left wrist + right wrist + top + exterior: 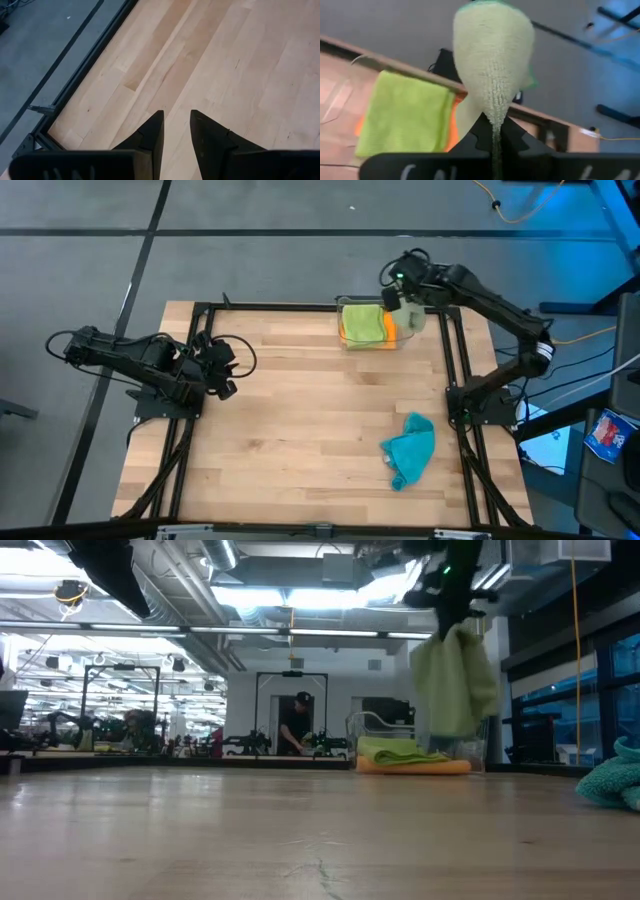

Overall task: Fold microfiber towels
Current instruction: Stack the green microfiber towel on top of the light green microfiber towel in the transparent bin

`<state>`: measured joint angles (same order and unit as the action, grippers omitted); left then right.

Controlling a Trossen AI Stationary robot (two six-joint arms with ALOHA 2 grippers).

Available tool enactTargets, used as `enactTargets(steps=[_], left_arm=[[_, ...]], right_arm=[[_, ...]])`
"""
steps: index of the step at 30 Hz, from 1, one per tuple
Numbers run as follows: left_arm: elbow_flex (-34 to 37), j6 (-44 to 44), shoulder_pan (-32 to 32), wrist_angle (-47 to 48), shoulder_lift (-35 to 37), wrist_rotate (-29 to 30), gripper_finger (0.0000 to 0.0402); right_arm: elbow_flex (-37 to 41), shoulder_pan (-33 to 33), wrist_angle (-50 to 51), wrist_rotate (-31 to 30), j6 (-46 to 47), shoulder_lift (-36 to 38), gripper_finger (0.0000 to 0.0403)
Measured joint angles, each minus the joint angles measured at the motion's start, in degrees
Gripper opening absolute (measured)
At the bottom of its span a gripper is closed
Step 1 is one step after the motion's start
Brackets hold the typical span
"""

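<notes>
While the right tool [495, 131] pinches the pale sage towel [410, 318] tight and dangles it above the counter's [300, 410] far edge, the clear bin [347, 340] sits just beside, lime green towel [362, 321] stacked on orange [391, 334]. Teal towel [410, 448] lies crumpled near the right edge. Left tool [176, 131] hovers over bare wood at the left side, fingers slightly apart, empty. The bin's walls are hard to make out, perhaps low.

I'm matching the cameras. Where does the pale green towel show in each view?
High: pale green towel at the bin's right end, held by right gripper.
Low: hanging, upper right.
Left wrist: absent.
Right wrist: centre.
Shared landmark: lime towel.
</notes>
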<state>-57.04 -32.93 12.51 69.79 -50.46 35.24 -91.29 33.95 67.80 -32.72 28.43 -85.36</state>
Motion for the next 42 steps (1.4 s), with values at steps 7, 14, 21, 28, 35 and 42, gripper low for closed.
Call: enactTargets(steps=[7,14,21,28,35,42], left_arm=[[0.0,0.0,0.0,0.0,0.0,0.0,0.0087],[0.0,0.0,0.0,0.0,0.0,0.0,0.0087],[0.0,0.0,0.0,0.0,0.0,-0.4,0.0087],[0.0,0.0,0.0,0.0,0.0,-0.4,0.0087],[0.0,0.0,0.0,0.0,0.0,-0.4,0.0087],[0.0,0.0,0.0,0.0,0.0,1.3,0.0087]], right_arm=[[1.3,-1.5,-9.8,9.3,-0.2,-13.2,0.0007],[1.4,-3.6,-26.3,23.2,-3.4,-23.0,0.0072],[1.4,-3.7,-26.6,23.8,-4.4,-25.5,0.0134],[1.3,-3.7,-25.9,30.2,-5.8,-20.8,0.0155],[1.2,-4.3,-22.0,17.2,-6.4,-15.5,0.0155],[6.6,-3.8,-29.2,19.5,-6.4,-19.0,0.0156]])
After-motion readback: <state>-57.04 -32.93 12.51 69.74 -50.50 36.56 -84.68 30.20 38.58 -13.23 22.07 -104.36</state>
